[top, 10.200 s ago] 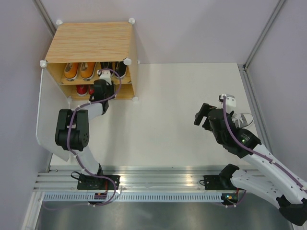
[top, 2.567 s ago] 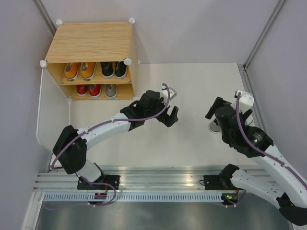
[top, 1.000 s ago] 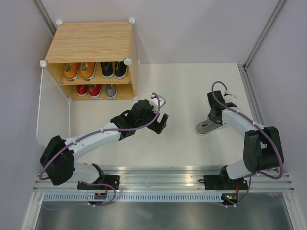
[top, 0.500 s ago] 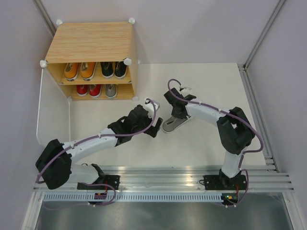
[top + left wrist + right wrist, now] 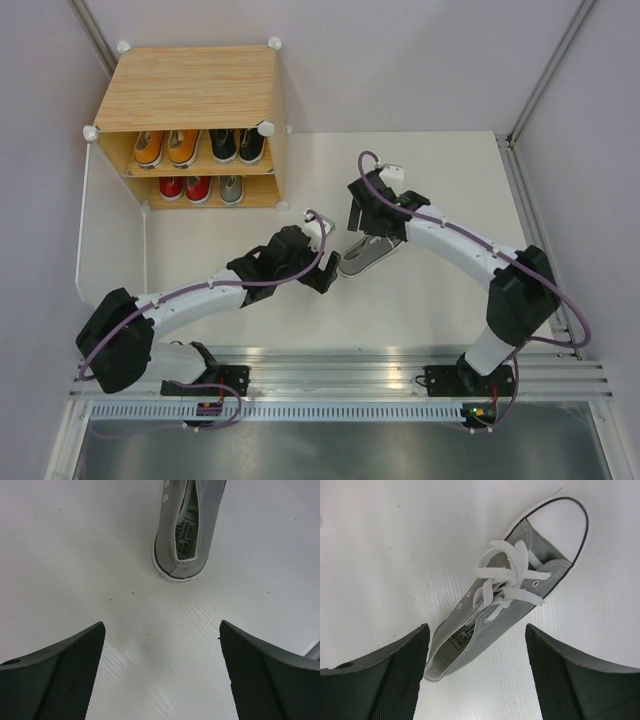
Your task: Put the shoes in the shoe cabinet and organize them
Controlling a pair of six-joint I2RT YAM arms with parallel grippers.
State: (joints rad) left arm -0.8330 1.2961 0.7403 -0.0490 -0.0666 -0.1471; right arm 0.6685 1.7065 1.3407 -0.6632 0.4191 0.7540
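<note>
This looks like a robot lab cell. A white table (image 5: 420, 300) is closed in by plain grey walls (image 5: 400, 60) on metal posts (image 5: 548, 70). An aluminium rail (image 5: 340, 375) at the near edge carries the bases of two arms (image 5: 455, 238) with purple cables.

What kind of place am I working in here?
Probably a robot test cell, not a home: a white table boxed in by plain grey walls, an aluminium mounting rail along the near edge, and a small shoe cabinet.
</note>
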